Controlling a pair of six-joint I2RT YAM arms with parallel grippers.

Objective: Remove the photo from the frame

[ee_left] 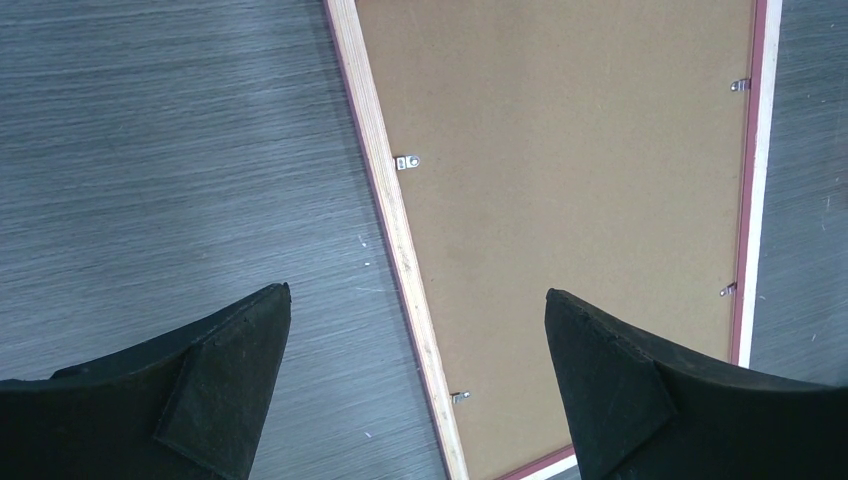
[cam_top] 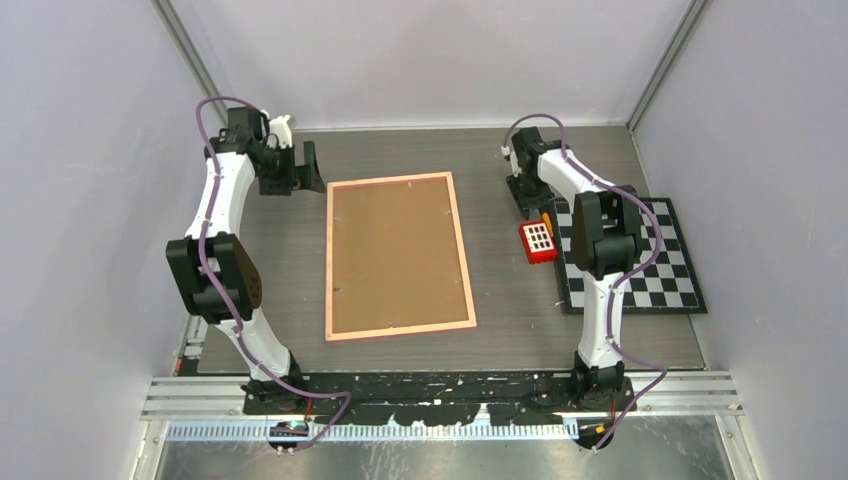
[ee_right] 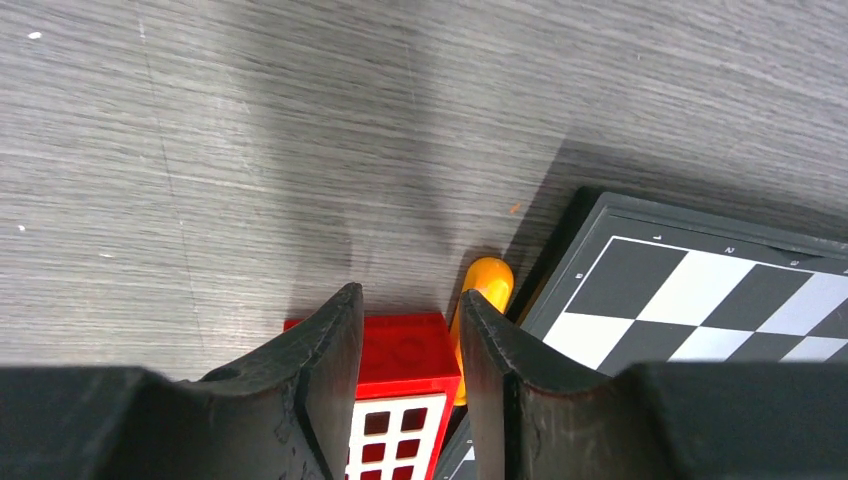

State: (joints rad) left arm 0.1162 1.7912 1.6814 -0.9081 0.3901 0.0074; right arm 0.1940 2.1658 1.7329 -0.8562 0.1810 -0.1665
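Two arms rise from the near edge of the table (cam_top: 500,325), and neither has hold of anything. Just beyond their bases, in the middle of the table, the frame (cam_top: 400,255) lies flat and face down, with its brown back panel (ee_left: 560,180) up and its pink border all round. Small metal clips (ee_left: 406,162) sit along the edges of the panel and look closed over it. The photo is not in sight; I judge it is under that panel, so the task has barely started. The clips must be turned and the panel lifted before the photo can come out. To the right lies a checkerboard (cam_top: 670,280), with a red block (cam_top: 537,242) and a yellow handle (ee_right: 487,280) just beside it. Farther back, the right gripper (ee_right: 410,295) hangs over the block with only a narrow gap between its jaws, seemingly clamping nothing. The left gripper (ee_left: 415,295) hovers by the frame's far left corner, jaws spread wide.
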